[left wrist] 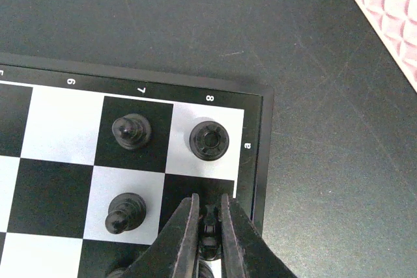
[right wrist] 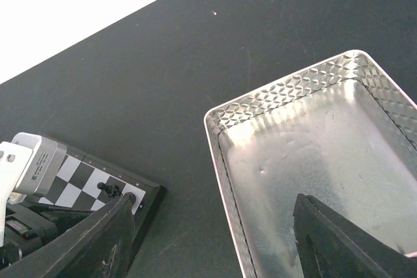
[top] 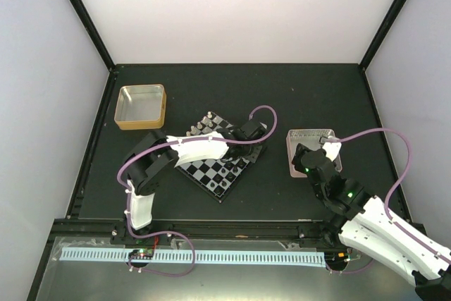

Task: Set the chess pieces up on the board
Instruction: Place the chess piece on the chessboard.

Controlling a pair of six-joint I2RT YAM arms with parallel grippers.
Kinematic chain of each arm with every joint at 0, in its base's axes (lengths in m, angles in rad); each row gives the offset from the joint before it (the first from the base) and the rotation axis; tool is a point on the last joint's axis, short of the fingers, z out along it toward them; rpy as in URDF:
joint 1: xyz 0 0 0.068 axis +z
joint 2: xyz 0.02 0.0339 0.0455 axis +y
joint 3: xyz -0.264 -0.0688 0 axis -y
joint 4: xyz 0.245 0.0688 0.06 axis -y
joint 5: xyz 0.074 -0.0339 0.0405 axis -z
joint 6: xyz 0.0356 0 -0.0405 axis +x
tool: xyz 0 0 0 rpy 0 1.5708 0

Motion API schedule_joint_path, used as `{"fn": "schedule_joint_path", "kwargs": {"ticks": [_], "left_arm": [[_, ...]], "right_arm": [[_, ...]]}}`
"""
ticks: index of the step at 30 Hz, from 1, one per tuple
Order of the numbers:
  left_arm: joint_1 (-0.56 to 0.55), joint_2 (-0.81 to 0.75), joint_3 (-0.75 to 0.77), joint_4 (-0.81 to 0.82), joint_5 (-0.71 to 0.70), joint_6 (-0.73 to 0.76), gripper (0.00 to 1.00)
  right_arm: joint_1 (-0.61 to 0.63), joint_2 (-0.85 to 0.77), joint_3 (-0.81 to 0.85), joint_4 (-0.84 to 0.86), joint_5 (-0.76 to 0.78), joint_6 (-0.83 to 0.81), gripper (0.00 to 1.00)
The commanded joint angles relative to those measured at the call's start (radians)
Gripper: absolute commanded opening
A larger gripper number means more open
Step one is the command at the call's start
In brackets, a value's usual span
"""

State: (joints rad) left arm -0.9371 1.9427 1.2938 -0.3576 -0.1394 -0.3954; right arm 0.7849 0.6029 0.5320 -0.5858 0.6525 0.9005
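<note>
Left tool [left wrist: 209, 201] is pinched shut on a tiny black piece [left wrist: 209, 227] at the edge of the board [left wrist: 62, 128], over the square beside the corner one where another black piece [left wrist: 209, 140] stands. Right tool [right wrist: 212, 203] gapes wide and holds nothing, hovering over the silver tray [right wrist: 260, 105] on the dark tabletop [right wrist: 163, 63], near the board.

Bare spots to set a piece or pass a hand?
Free: black tabletop behind the checkered chessboard, right of gold-rimmed metal tray; between board and silver embossed tray. Crowded: board corner where left gripper clamps a black chess piece.
</note>
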Motion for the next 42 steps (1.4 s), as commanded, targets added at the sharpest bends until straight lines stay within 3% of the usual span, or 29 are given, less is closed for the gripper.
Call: {"fn": "schedule_joint_path", "kwargs": {"ticks": [1,18,29,38,42], "left_arm": [[0.004,0.017,0.046,0.023,-0.023,0.023,0.1],[0.008,0.017,0.056,0.02,-0.02,0.033,0.19],[0.008,-0.1,0.053,-0.005,-0.006,0.026,0.23],[0.017,-0.369,-0.057,-0.003,-0.077,-0.009,0.44],[0.037,-0.556,-0.187,0.011,-0.132,-0.028,0.63]], "right_arm": [[-0.004,0.002,-0.006,0.004,0.03,0.018,0.68],[-0.003,0.008,-0.002,0.007,0.028,0.013,0.7],[-0.002,-0.005,0.008,0.004,0.011,0.002,0.7],[-0.003,-0.006,0.005,0.038,-0.045,-0.049,0.72],[-0.003,-0.012,0.005,0.062,-0.08,-0.108,0.77]]}}
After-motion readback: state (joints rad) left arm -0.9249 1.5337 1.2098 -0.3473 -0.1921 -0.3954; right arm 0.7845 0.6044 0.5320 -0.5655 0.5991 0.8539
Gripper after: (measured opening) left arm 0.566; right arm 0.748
